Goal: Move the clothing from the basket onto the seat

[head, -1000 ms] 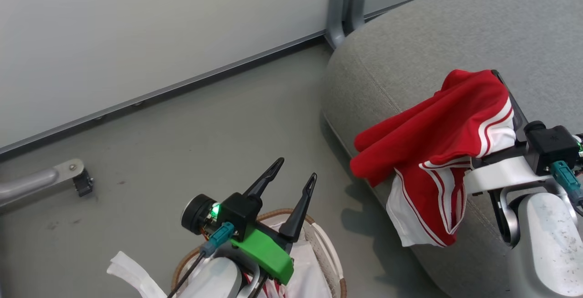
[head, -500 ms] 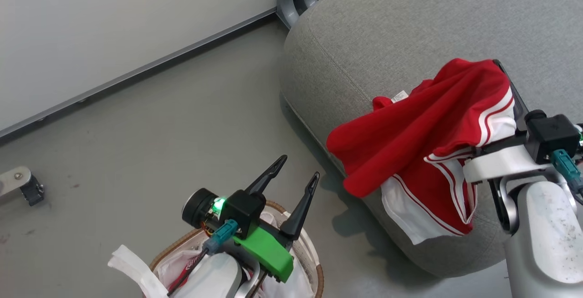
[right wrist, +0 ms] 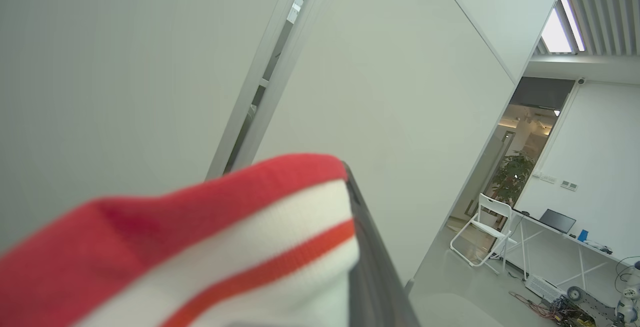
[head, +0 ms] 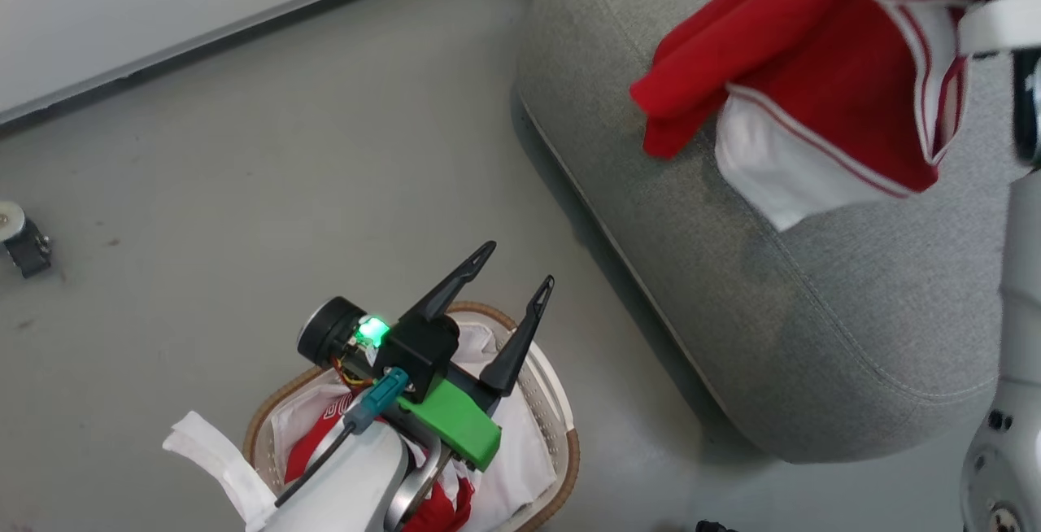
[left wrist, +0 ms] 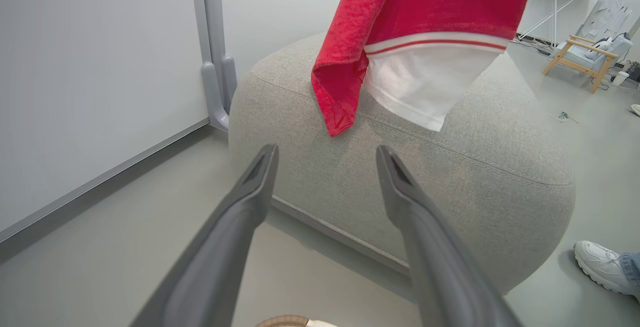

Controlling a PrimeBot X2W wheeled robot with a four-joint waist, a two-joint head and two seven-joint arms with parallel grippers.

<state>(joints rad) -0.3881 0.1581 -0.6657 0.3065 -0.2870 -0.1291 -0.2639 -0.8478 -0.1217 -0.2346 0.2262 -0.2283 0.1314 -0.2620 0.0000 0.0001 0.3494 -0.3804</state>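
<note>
My right gripper [right wrist: 345, 182] is shut on a red garment [head: 805, 52] with white and red striped trim. The garment hangs in the air over the grey seat [head: 732, 288], and its cloth hides most of the fingers. The left wrist view shows this garment [left wrist: 425, 12] dangling above the seat [left wrist: 475, 177]. My left gripper [head: 518, 265] stands open and holds nothing above the basket [head: 565, 467]. The basket sits on the floor left of the seat. More red and white clothing [head: 439, 508] lies inside it, partly hidden by my left arm.
A white strip [head: 211, 455] hangs from my left arm. A pale wall panel with a grey post [left wrist: 215, 67] stands behind the seat. A caster [head: 20, 243] sits far left on the floor. A person's shoe [left wrist: 600, 267] rests right of the seat.
The head camera has tilted down, so more of the basket shows. My right arm has lifted the red garment higher over the seat. The left gripper stays open above the basket.
</note>
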